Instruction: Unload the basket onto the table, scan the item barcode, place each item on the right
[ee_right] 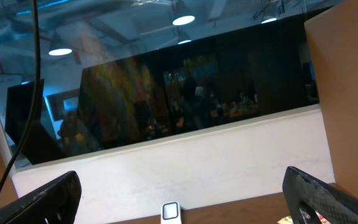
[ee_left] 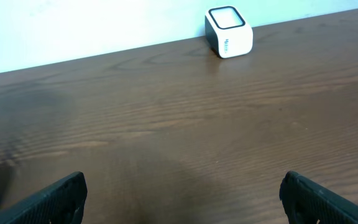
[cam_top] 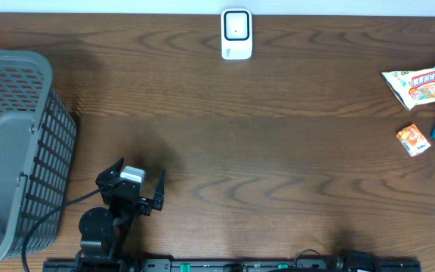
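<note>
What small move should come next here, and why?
Probably tilt the right gripper down toward the orange packet on the table, at its right side. It and the left gripper stand open and empty, nothing is at the scanner yet, and the right wrist view faces the wall rather than the table.

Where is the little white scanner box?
Overhead, the white scanner sits at the table's far edge, near the middle, well left of the snack packets.
</note>
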### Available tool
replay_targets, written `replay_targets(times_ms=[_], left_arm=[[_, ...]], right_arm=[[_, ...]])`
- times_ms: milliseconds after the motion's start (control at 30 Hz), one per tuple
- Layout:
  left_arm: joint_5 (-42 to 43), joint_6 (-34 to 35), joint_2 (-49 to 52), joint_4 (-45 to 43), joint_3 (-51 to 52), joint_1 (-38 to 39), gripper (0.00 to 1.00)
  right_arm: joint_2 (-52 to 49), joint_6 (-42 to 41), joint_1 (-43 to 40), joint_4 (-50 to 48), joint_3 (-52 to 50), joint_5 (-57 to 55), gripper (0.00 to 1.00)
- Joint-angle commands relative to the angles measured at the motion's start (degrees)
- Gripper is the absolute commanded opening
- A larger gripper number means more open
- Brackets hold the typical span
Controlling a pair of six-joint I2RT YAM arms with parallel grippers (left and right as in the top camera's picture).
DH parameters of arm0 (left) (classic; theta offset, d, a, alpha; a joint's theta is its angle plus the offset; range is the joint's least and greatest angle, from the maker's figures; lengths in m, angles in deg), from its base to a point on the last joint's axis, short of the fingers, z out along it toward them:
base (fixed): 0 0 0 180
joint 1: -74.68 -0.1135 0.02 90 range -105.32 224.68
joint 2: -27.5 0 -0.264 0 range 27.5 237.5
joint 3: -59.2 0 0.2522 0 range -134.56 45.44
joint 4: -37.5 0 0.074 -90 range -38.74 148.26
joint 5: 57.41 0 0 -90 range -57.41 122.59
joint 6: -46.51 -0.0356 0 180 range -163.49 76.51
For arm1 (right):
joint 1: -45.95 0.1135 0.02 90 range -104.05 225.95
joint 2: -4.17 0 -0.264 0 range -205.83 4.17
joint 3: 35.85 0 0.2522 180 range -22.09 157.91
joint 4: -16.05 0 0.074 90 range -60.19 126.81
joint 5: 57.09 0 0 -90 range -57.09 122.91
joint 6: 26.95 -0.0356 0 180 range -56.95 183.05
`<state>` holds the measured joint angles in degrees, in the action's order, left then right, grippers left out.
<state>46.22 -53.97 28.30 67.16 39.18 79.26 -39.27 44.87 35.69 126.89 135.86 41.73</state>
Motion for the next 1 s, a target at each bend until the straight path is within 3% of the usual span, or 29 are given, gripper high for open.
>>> replay_targets(times_ms=[0,433,967], left_arm=[[0.7,0.1,-0.2,1.2,0.9,0.1,0.98],[0.7,0.1,-0.2,1.2,0.9,0.1,0.98],[0.7,0.1,-0.2,1.2,0.9,0.1,0.98]], right_arm=[[0.6,1.1,0.6,0.2,-0.2,0.4,0.99],[2.5,1.1,0.6,0.2,-2.2,0.5,0.99],[8.3,1.1,0.6,0.2,-22.6,-0.4,0.99]])
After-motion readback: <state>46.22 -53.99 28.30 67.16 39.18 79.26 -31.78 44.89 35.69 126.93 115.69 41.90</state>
